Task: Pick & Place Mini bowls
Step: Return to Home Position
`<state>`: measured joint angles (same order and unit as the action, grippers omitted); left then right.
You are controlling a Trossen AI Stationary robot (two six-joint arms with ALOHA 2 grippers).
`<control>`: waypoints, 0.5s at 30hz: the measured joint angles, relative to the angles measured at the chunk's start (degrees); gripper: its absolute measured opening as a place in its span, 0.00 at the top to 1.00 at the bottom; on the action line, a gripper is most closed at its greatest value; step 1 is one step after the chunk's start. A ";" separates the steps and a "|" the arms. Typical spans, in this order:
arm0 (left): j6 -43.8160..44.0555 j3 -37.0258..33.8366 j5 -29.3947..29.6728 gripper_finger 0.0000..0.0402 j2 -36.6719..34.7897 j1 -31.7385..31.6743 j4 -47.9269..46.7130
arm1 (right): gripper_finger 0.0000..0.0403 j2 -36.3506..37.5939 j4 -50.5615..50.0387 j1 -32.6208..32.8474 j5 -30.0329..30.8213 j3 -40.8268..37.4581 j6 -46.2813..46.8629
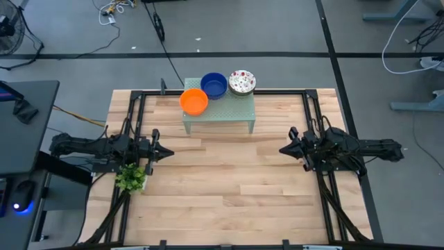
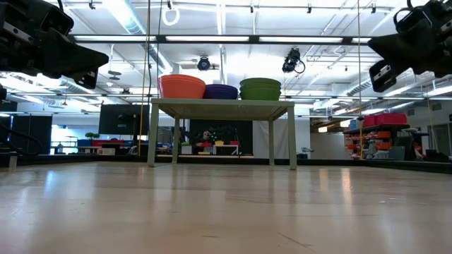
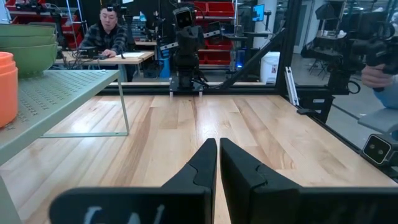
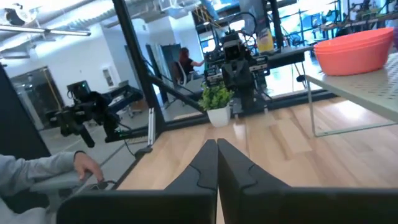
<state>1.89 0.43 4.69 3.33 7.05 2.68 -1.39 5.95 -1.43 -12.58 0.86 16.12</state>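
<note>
High view, left pincer: held over the left side of the table, its fingers brought together on nothing.
Right pincer: held over the right side, well apart from the left one and pointed toward it, fingers likewise closed and empty.
Orange bowls: stacked at the left end of the stand.
Blue bowls: set just beside them, at the far middle.
White speckled bowls: set at the far right corner.
Stand: placed at the table's far edge, midway.
Plant: found near the left pincer, on its near side.
</note>
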 joint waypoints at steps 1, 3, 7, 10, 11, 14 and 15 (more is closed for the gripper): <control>0.00 0.00 0.00 0.94 0.00 0.00 0.00 | 1.00 0.79 -1.05 0.00 0.14 0.00 0.00; 0.02 0.00 0.00 0.94 0.00 0.00 0.00 | 1.00 1.44 -1.91 0.00 0.21 0.06 -0.41; 0.04 0.00 0.00 0.94 0.00 0.00 0.02 | 1.00 1.44 -3.75 0.37 5.49 0.09 -1.56; 0.04 0.00 -0.01 0.94 0.02 -0.01 0.04 | 1.00 1.38 -5.68 1.54 12.36 0.09 -1.68; 0.04 0.00 -0.02 0.94 0.02 0.00 0.04 | 1.00 1.38 -5.51 2.02 13.05 0.09 -2.10; 0.08 0.00 -0.01 0.94 0.00 0.00 0.06 | 1.00 1.33 -5.47 3.78 13.14 0.09 -3.89; 0.09 0.00 0.00 0.94 0.02 -0.02 0.07 | 1.00 1.33 -5.46 4.35 13.13 0.09 -4.29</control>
<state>1.98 0.43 4.68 3.35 7.03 2.74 -0.05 0.49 2.92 0.55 0.95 11.83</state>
